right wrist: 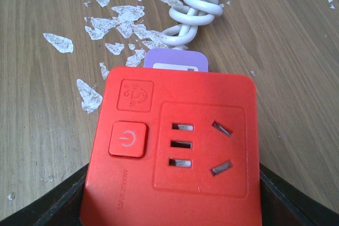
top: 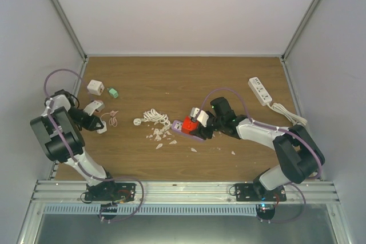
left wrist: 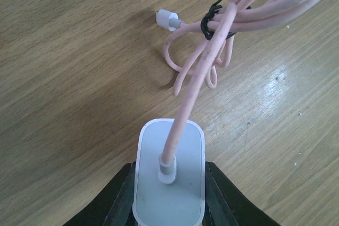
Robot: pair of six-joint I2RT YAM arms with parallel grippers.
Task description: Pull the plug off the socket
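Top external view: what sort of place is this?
Probably a lab robot test cell, not a home: a wood-grain tabletop boxed in by plain white panel walls, both arms bolted to an aluminium rail, and props like a white power strip and red square socket adapter.

The plug [right wrist: 175, 146] is red, socket [right wrist: 175, 59] purple, cable [right wrist: 193, 3] and charger [left wrist: 183, 199] white, cord [left wrist: 190, 93] pink.

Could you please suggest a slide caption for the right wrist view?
Right gripper clasps the red adapter seated on a purple power strip, white flakes scattered nearby.
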